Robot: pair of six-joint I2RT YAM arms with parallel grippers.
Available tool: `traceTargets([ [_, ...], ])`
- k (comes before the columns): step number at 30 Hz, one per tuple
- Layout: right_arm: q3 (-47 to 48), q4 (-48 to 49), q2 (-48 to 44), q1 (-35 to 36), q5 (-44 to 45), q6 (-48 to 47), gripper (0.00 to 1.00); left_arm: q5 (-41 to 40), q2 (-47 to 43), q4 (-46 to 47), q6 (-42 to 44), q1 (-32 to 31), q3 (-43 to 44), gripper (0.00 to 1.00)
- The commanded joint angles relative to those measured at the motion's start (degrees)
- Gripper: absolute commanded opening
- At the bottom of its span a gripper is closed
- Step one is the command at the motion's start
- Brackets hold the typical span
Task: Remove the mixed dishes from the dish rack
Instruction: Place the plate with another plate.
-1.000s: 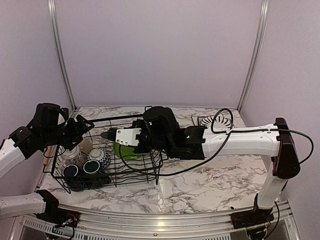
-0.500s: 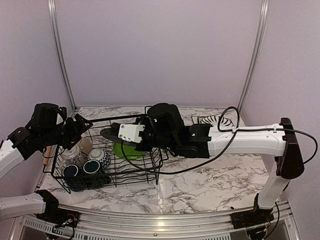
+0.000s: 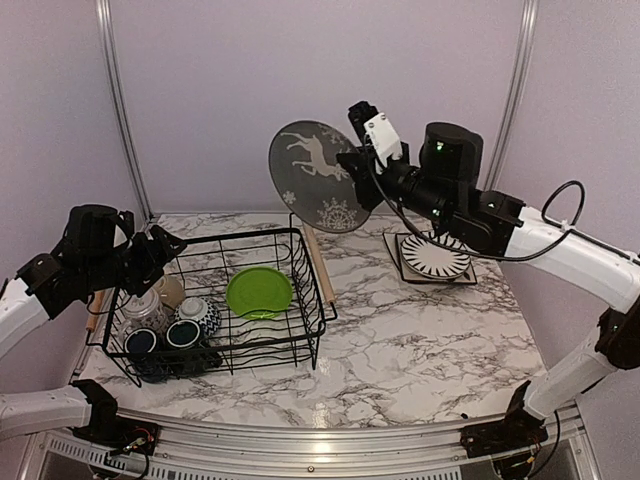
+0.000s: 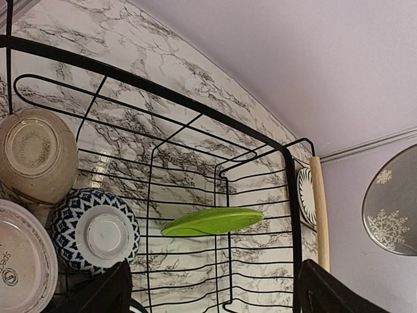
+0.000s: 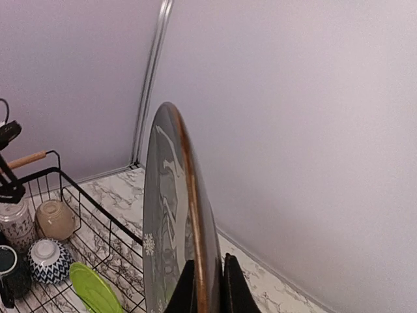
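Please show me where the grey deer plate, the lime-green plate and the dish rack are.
grey deer plate (image 3: 318, 178): top external view, middle of its face.
lime-green plate (image 3: 259, 291): top external view, middle of its face.
dish rack (image 3: 240, 236): top external view, far rim wire.

The right gripper (image 5: 207, 283) pinches the grey deer plate (image 5: 166, 222), upright and edge-on. Below left, the dish rack (image 5: 98, 203) holds a lime-green plate (image 5: 94, 290).

I read the grey plate (image 3: 318, 176) as printed with a white deer and snowflakes (brown-rimmed in the right wrist view). I also see a plain lime-green plate (image 3: 259, 291), a blue-and-white patterned cup (image 4: 95, 229), a tan cup (image 4: 36, 153), the black rack (image 3: 240, 237) and the white, grey-veined marble table (image 3: 420, 340).
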Motion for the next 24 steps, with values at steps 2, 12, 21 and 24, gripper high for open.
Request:
traceTargets([
  [2,-3.58,8.20,-6.09,-18.03,-3.61,30.70,0.00,0.66,0.81,1.72,1.33,-0.11,0.38,0.91],
  [12,-18.25,13.33,-5.41,-40.53,0.28,58.38,0.00,3.69,0.70,3.53,0.86,-0.11,-0.60,0.92],
  [21,-26.56,21.24,-0.74,-52.32,-8.72,70.32,0.00,5.62,-0.58,5.77,-0.64,-0.11,-3.53,0.92],
  [24,-26.89,23.24,2.97,-55.19,-13.16,73.10,0.00,6.51,-0.29,6.84,-0.95,-0.11,-4.20,0.92],
])
